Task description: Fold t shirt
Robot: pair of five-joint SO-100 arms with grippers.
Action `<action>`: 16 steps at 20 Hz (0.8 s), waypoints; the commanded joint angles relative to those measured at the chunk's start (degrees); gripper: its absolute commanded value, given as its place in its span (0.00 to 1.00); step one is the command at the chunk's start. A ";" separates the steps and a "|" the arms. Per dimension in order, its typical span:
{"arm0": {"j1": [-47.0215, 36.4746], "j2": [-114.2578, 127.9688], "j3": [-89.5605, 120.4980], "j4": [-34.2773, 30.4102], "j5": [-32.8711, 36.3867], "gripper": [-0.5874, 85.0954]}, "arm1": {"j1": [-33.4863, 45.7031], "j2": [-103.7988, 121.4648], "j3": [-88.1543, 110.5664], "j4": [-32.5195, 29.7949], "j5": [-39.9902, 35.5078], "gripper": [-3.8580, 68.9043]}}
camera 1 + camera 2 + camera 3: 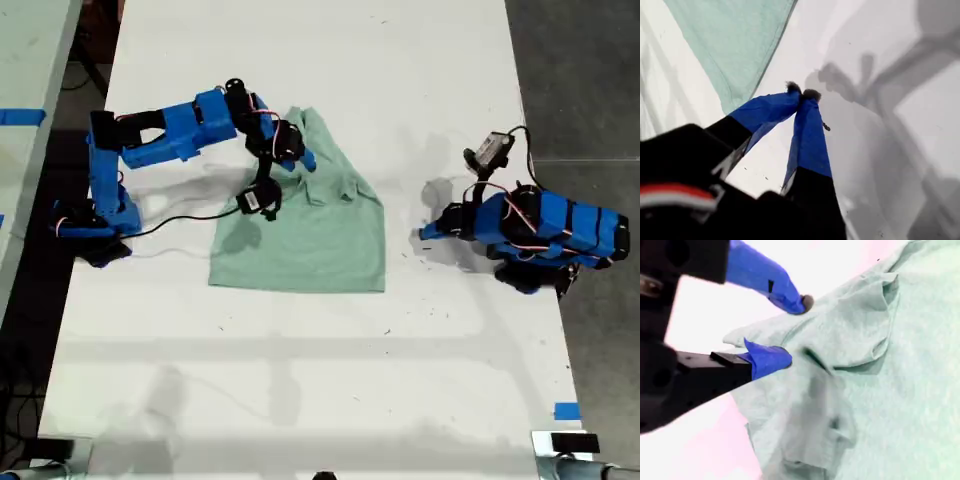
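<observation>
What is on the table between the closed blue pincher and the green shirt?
Nothing. In the exterior view only bare white table lies between my first gripper and the t shirt.

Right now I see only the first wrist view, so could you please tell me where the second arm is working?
Observer: The second end effector is over the bunched upper part of the t shirt, toward the exterior view's left.
Operator: Thank you. Is it gripping the cloth?
Observer: No. The second wrist view shows its jaws open, with nothing pinched between them.
Operator: And how does the whole shirt lie?
Observer: In the exterior view its lower part lies flat on the table, while the top is folded over and wrinkled.
</observation>
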 commanded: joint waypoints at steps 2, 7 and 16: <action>-6.59 12.30 -3.25 6.50 0.70 0.01 | -0.35 0.79 2.55 -1.49 -0.97 0.07; -6.06 48.87 13.27 8.61 -0.79 0.01 | -0.35 0.79 2.55 -1.49 -1.05 0.07; 13.18 117.95 97.82 -18.28 -13.45 0.01 | 0.00 0.79 2.55 -1.49 -0.62 0.07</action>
